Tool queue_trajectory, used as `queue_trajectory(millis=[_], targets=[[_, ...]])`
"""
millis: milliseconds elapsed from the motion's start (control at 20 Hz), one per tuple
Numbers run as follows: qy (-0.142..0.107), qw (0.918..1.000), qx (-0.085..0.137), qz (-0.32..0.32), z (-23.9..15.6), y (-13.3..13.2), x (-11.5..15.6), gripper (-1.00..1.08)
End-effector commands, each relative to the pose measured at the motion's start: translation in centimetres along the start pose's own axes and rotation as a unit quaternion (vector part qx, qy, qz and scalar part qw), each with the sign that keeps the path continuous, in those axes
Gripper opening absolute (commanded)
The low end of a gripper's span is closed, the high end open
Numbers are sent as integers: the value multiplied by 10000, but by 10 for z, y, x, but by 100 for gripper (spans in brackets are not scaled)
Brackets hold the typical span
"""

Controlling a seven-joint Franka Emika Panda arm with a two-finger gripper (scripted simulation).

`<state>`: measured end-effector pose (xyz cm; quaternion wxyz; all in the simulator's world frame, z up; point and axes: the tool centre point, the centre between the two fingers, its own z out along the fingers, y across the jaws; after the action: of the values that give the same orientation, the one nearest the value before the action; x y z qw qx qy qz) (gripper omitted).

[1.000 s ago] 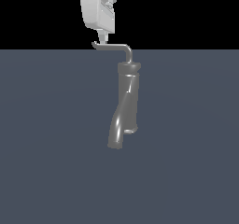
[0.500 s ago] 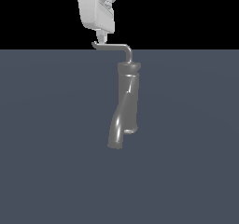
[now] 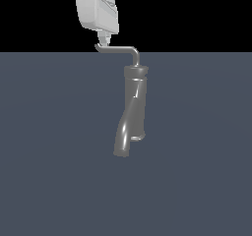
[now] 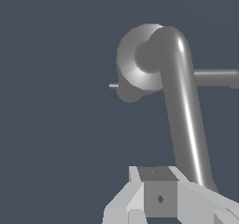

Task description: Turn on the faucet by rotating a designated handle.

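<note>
Here the faucet (image 3: pixel 132 112) stands near the middle of the grey worktop (image 3: pixel 49 156). Its thin handle (image 3: pixel 120 49) runs from the cap toward the exterior view's left. The pincer (image 3: pixel 103 39) hangs at the handle's hooked tip; whether it is clenched or released cannot be told.

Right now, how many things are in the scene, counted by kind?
Faucet: 1
Handle: 1
Gripper: 1
Total: 3
</note>
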<state>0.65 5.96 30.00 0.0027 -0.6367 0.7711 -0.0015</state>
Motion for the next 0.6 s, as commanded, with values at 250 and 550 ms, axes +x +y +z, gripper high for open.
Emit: queue_trajectory(millis=[250, 550], targets=[[11, 10000, -28, -7, 0, 25, -2, -100], [11, 10000, -28, -7, 0, 40, -3, -100]])
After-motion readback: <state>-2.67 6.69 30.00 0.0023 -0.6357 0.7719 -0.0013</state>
